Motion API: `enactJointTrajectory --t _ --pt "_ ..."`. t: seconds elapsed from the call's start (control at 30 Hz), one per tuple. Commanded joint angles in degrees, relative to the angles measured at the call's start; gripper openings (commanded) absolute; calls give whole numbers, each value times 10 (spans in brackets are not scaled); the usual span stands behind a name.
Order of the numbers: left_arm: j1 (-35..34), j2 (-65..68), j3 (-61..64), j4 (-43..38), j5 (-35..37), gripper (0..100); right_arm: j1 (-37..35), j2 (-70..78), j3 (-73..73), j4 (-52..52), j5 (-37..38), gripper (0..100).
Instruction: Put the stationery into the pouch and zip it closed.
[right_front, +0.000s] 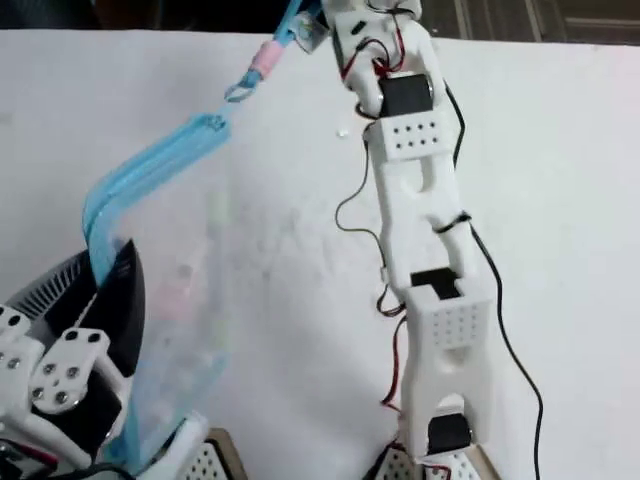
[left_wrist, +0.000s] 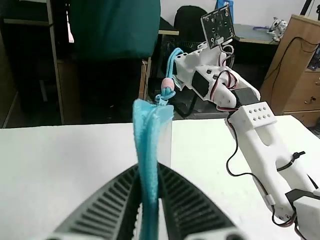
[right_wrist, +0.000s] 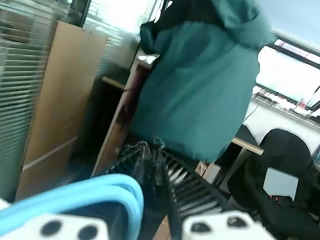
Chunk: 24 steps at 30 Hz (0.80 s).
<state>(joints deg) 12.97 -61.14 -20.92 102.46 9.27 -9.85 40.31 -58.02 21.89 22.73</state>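
- Clamping its black ribbed jaws on the near end of a blue zip band (right_front: 150, 165), the left end effector (left_wrist: 148, 170) is pinning a translucent plastic pouch (right_front: 205, 250), which is hanging on edge above the white surface (right_front: 560, 150).
- The right end effector (right_wrist: 151, 147), jaws pressed together, is holding the blue cord pull (right_front: 268, 58) with its pink bead at the surface's far edge. The small metal slider (right_front: 237, 93) is sitting just off the band's far end.
- Pale pink and green shapes (right_front: 180, 295), probably the stationery, are showing faintly through the pouch wall, too blurred to identify.
- The cord is looking taut, so a harder tug is risking the pull slipping free, or the band being dragged out of the left grip.
- The band is arching up between the two holds, and any twist there is threatening to jam the slider.
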Motion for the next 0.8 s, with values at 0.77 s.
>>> enactJointTrajectory --t 0.77 --pt "-3 -23 14 -37 -6 21 -51 -98 -215 379 9 19"
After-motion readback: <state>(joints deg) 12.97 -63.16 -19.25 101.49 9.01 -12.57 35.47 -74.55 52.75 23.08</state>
